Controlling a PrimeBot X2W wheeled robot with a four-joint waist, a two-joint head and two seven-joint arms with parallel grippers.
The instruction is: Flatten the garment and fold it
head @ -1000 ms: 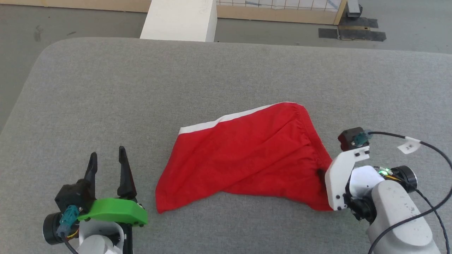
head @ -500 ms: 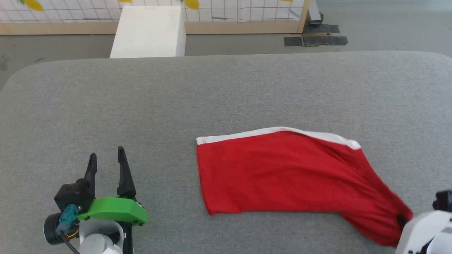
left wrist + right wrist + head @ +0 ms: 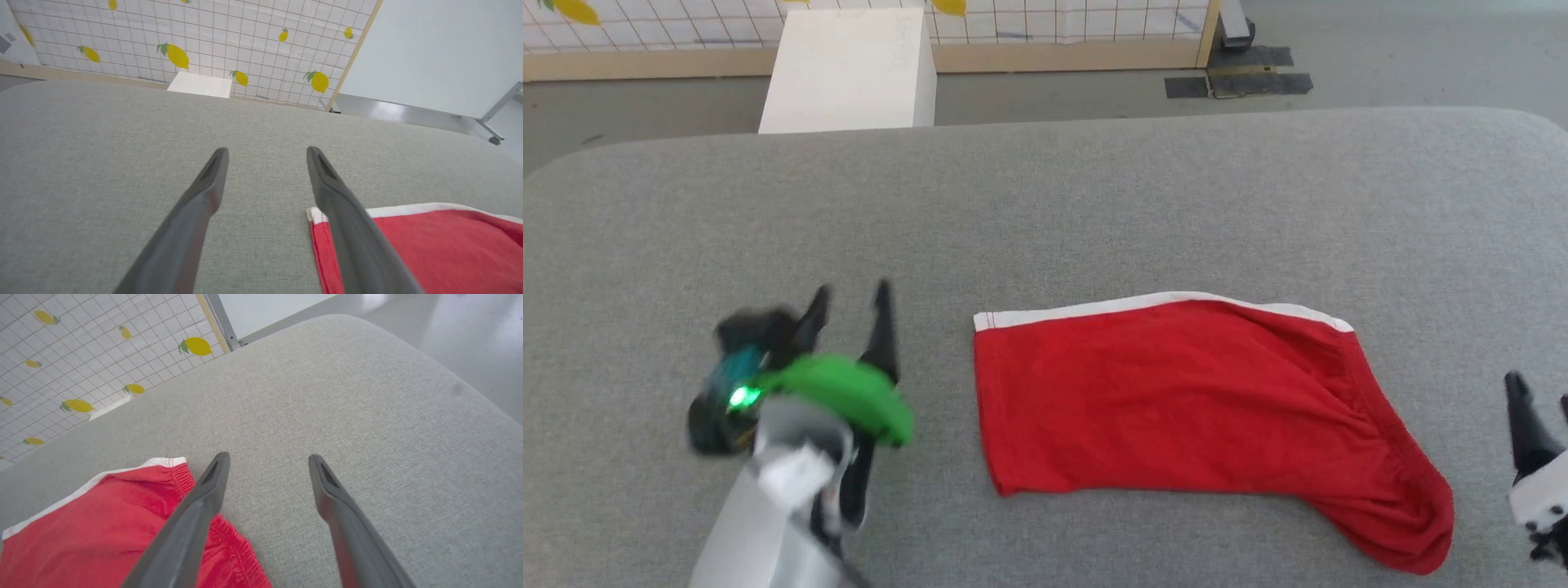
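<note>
Bright red thin-fabric shorts (image 3: 1176, 392) lie spread on a wide grey woven-fabric cushion (image 3: 1045, 204), a little right of centre and toward the robot's side. They rest almost flat. A white side stripe (image 3: 1143, 304) runs along the far edge. A straight leg hem (image 3: 982, 408) faces the robot's left. The gathered elastic waistband (image 3: 1380, 416) slants down the right side and ends in a rounded, sagging corner nearest the robot. That corner and the soft puckers by the waistband look like the last parts to smooth before any fold.

The left gripper (image 3: 851, 292), two long dark fingers under a green cover, appears blurred in the head view, just beside the leg hem but apart from it. Its wrist view shows the fingers spread wide with nothing between them. One finger crosses in front of the hem's striped corner, but does not touch it. It seems placed to take that end of the cloth.

The right gripper (image 3: 1541, 392) sits at the right edge of the head view, near the waistband and not touching it. Its wrist view shows the fingers spread and empty above bare cushion. With one gripper at each end, only the left looks set to take hold of the shorts.

Beyond the cushion stand a white rectangular block (image 3: 849, 73) and a lemon-printed grid panel (image 3: 204, 36).
</note>
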